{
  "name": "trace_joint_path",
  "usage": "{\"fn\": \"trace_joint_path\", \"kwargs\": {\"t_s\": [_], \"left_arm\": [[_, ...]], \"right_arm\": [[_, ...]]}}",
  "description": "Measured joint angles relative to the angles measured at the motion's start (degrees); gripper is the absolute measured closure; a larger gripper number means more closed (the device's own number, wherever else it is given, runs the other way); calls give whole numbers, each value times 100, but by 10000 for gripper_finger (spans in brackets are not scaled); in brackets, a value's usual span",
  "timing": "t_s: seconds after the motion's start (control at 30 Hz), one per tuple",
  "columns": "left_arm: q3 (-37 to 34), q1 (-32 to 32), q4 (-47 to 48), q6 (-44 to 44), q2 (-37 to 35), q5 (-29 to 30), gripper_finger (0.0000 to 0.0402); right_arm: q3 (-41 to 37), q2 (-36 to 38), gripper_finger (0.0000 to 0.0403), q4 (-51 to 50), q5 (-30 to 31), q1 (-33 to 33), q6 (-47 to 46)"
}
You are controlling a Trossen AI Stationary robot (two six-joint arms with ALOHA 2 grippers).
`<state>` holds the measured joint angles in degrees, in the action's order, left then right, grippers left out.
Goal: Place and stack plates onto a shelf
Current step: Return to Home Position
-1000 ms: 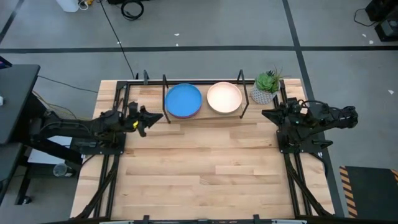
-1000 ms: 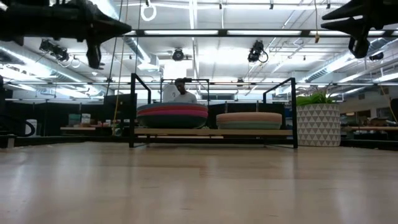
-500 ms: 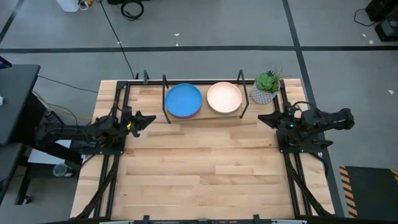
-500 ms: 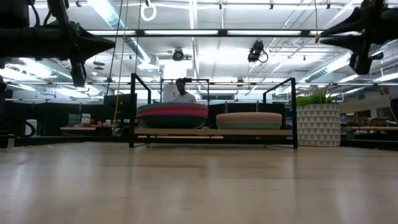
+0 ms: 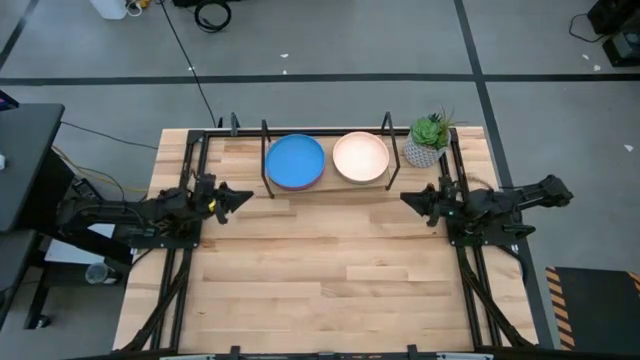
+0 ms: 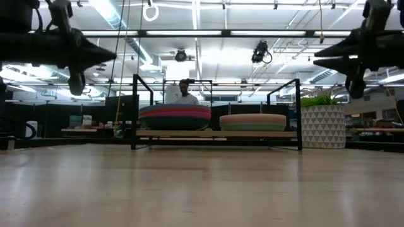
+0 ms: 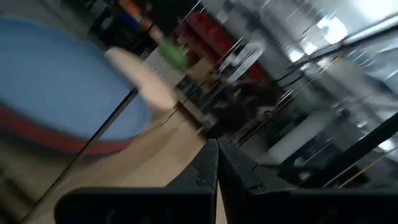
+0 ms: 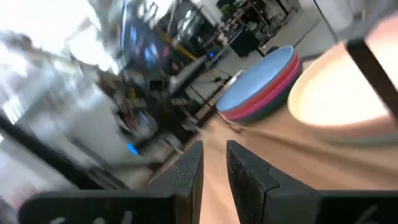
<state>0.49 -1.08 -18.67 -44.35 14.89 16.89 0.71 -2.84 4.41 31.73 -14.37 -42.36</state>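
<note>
Two stacks of plates rest on the shelf (image 5: 330, 187) at the table's far edge. The left stack (image 5: 295, 160) is topped by a bright blue plate with a magenta one beneath it (image 6: 175, 113). The right stack (image 5: 360, 157) is topped by a cream plate (image 6: 252, 118). My left gripper (image 5: 245, 197) hovers left of the shelf, shut and empty (image 7: 216, 149). My right gripper (image 5: 405, 198) hovers to the right of the shelf and a little nearer, with a narrow gap between its fingers (image 8: 214, 152), holding nothing. Both grippers hang well above the tabletop (image 6: 110, 55) (image 6: 315, 58).
A potted green plant (image 5: 428, 140) in a patterned white pot (image 6: 322, 126) stands at the far right corner beside the shelf. Upright black wire loops (image 5: 267, 150) flank the stacks. Bare wooden tabletop (image 5: 320, 270) spreads out on the near side of the shelf.
Both grippers have sunk lower over the table. The right gripper has also reached toward the table's left and slightly toward its near edge. The left gripper has drawn back a little toward the table's left edge. The plate stacks have stayed still.
</note>
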Motion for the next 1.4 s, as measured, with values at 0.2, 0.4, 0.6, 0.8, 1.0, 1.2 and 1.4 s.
{"fn": "trace_joint_path", "kwargs": {"t_s": [0.2, 0.4, 0.6, 0.8, 1.0, 1.2, 1.4], "left_arm": [[15, -9, 1511, 3154, 34, 47, 380], [13, -7, 1138, 6212, 263, 8, 378], [13, -7, 1167, 6406, 270, 7, 377], [13, -7, 1170, 6298, 274, 6, 377], [15, -7, 1168, 6298, 274, 6, 377], [20, -7, 1164, 6298, 274, 6, 377], [22, -7, 1164, 6296, 274, 4, 377]], "right_arm": [[0, -150, 325, -106, -320, 0, 3965], [0, -157, 325, -104, -328, 0, 5620], [0, -154, 325, -94, -328, 1, 5608], [0, -156, 325, -55, -330, 0, 5605], [0, -157, 325, -55, -330, 0, 5605], [0, -157, 325, -55, -331, 0, 5605], [0, -157, 325, -58, -332, 0, 5603]]}}
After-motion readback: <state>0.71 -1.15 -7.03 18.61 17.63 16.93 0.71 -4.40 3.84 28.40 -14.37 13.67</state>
